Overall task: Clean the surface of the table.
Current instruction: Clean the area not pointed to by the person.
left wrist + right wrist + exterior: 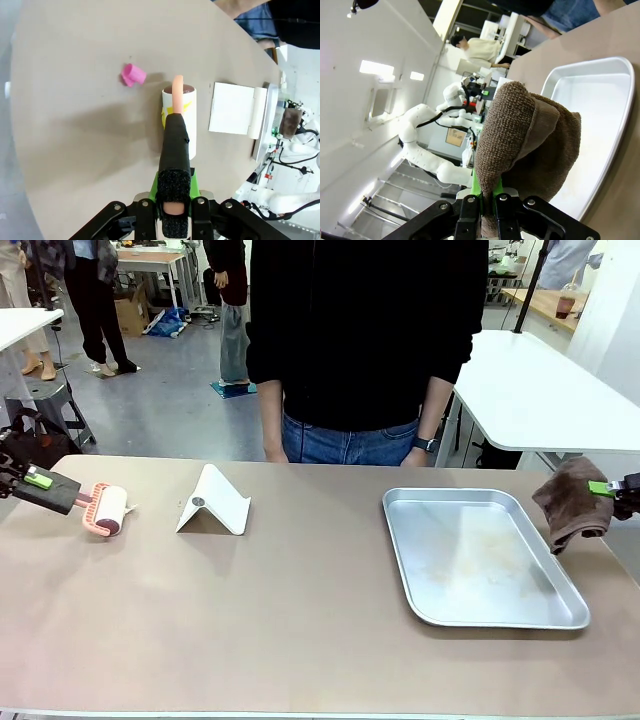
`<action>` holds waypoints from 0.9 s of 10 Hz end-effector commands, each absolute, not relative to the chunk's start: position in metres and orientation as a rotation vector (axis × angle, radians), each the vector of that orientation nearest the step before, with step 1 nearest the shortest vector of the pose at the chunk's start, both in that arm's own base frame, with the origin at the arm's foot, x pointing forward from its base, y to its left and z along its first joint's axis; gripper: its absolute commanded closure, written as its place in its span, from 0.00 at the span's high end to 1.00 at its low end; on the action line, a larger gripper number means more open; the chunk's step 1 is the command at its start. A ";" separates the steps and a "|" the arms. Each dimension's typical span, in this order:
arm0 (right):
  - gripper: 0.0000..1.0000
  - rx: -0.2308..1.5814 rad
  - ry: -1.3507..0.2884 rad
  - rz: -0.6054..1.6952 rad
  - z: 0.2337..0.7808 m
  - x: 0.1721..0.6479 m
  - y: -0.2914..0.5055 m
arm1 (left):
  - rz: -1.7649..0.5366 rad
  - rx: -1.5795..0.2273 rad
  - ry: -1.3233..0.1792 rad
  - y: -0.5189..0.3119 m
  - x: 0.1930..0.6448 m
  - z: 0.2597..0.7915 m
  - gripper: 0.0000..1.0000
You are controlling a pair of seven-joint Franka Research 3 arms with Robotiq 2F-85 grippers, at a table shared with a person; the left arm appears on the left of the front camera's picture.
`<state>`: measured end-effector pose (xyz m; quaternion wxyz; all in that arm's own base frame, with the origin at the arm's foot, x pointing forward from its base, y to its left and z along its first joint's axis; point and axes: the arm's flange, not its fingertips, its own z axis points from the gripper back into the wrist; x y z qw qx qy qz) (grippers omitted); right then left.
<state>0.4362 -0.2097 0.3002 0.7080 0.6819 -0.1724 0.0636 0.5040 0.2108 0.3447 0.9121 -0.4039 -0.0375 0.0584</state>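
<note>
A: What's held?
B: Left gripper (45, 485) grips a lint roller (108, 510) at the table's (300, 630) left end; right gripper (605, 488) pinches a cloth (570, 508) beside the tray (402, 565).
A: Advice?
B: Press the roller flat, overlap strokes.

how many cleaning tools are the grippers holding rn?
2. White lint roller with black-and-pink handle: in the left gripper, at the left end of the tan table. Brown terry cloth: in the right gripper, right of the silver metal tray.
</note>
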 end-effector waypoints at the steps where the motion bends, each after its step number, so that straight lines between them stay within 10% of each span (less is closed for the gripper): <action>1: 0.09 1.529 -0.386 0.147 0.303 0.435 -0.210 | 0.100 -0.806 -0.029 0.195 0.505 0.341 0.22; 9: 0.09 1.529 -0.386 0.147 0.303 0.435 -0.210 | 0.008 -0.932 -0.061 0.184 0.519 0.360 0.22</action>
